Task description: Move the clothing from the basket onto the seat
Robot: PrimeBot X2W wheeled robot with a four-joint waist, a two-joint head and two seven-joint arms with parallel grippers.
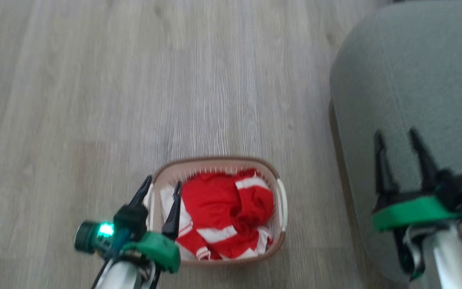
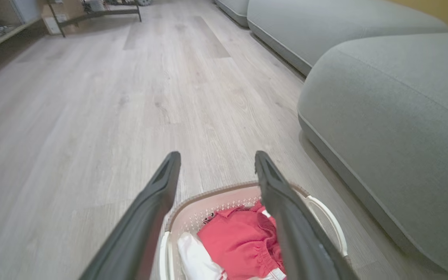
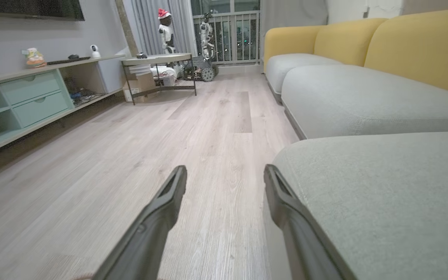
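Left tool (image 1: 163,181) hangs over the edge of the basket (image 1: 215,159), fingers apart and empty. Right tool (image 1: 395,132), also spread and empty, sits above the seat (image 1: 415,72). All the clothing (image 1: 215,204) is in the basket, so basically nothing's moved over yet.

Basket (image 1: 215,160) on floor (image 1: 134,80), left of seat (image 1: 415,80), apart from its edge; clothing (image 1: 223,208) in basket; left gripper (image 1: 163,181) over basket's left rim, right gripper (image 1: 395,134) over seat

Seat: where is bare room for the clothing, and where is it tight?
The seat is bare from its rounded edge near the basket to around the right gripper. The floor beyond the basket is bare too. Tight: the basket, packed with clothing, left gripper at its rim.
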